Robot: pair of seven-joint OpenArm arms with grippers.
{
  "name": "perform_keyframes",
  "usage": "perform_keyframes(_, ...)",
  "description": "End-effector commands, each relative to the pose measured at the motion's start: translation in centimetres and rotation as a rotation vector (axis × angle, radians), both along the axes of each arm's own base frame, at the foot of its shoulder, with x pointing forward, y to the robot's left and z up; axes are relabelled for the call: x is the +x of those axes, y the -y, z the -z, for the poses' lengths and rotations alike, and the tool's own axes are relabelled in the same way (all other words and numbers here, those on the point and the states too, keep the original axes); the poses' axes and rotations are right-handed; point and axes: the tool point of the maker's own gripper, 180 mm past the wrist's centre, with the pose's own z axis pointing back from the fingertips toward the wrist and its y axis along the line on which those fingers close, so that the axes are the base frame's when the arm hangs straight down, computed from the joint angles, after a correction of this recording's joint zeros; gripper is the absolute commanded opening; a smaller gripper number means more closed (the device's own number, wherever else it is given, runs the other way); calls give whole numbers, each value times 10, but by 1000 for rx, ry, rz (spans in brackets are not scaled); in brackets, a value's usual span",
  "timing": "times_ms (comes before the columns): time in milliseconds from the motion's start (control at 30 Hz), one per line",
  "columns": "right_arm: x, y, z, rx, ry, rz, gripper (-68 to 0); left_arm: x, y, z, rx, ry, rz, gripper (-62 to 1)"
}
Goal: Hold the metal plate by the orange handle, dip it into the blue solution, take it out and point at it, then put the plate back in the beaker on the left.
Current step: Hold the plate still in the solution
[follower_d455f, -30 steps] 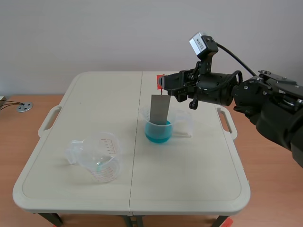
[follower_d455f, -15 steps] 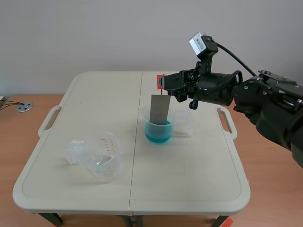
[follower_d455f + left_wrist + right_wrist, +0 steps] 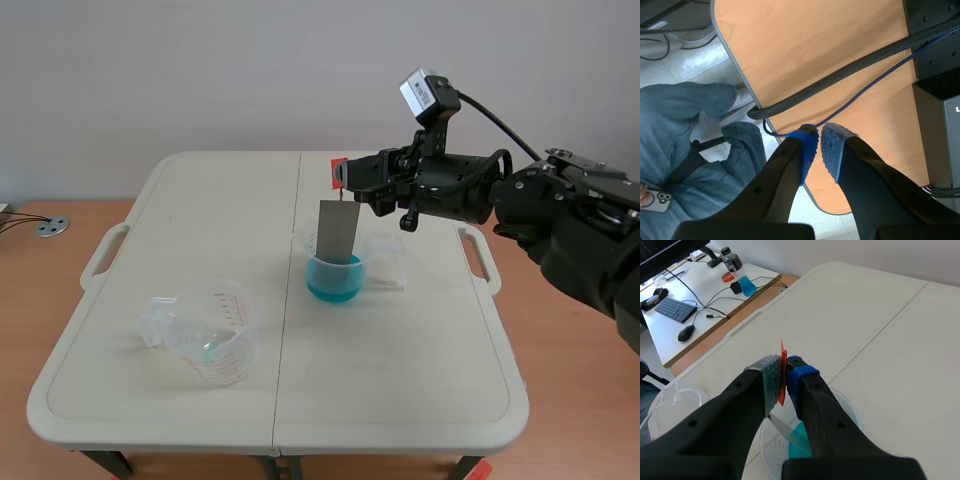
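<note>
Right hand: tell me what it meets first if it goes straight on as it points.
Probably nothing: the right hand, shut on the orange handle, points roughly level over the table, and that way looks free.

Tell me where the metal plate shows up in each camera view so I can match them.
Scene view: metal plate hangs upright mid-table, lower end in the blue solution.
Left wrist view: not in it.
Right wrist view: metal plate slants down under the right gripper.
Shared landmark: the orange handle, pinched in that gripper.
</note>
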Motion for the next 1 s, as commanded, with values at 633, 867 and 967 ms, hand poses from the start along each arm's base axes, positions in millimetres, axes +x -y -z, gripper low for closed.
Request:
perform_keyframes(633,7,-1,-17,18,35,-11,-662,-1,-1,-1,-3,1,2,-532)
perform_keyframes(867,10,4,-33,44,71,-1,-662,-1,-1,-1,-3,1,2,-532)
perform_keyframes(967,11,6,-46,56,102,-5,-662,-1,-1,-1,-3,1,2,-532)
